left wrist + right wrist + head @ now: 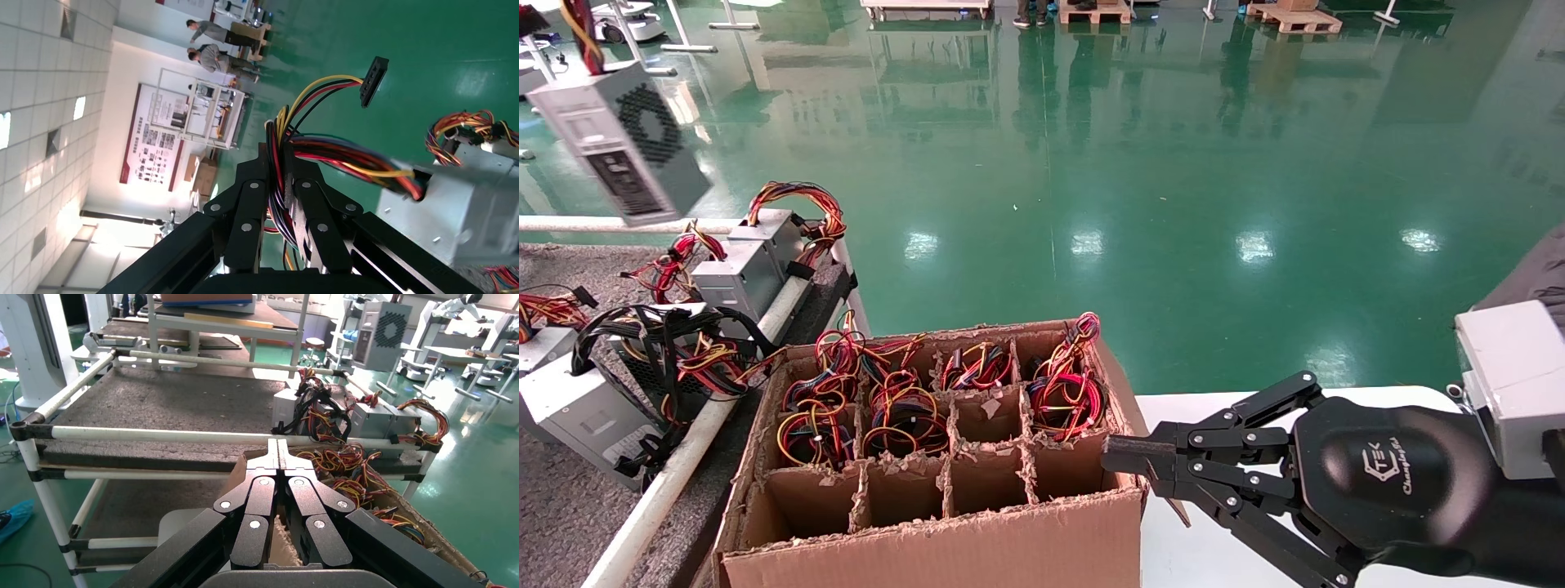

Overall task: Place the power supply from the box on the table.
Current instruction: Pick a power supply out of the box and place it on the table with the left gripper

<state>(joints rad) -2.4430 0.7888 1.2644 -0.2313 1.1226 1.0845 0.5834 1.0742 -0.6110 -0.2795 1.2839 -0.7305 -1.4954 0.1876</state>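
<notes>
Left gripper (278, 202) was clamped on the PSU's (621, 139) wires, unit dangling high over the counter (560, 506); I'd lower slowly onto bare felt clear of the other units (744, 265); right gripper (1128, 461) closed at the box (928, 547) edge.

Power supply (621, 139): matt silver-grey sheet metal, perforated honeycomb vent, dark printed label; plastic-sheathed wires (318, 153), smooth. Box (944, 539): brown corrugated cardboard, matt; dividers (948, 457) of the same board, edges ragged and fibrous. Table (568, 506): rough grey felt-like top; rail (674, 474) of smooth white tube. Right gripper (1120, 457): black plastic, semi-gloss, with bright metal rivets. Floor (1173, 163): green, glossy, mirror-like.
</notes>
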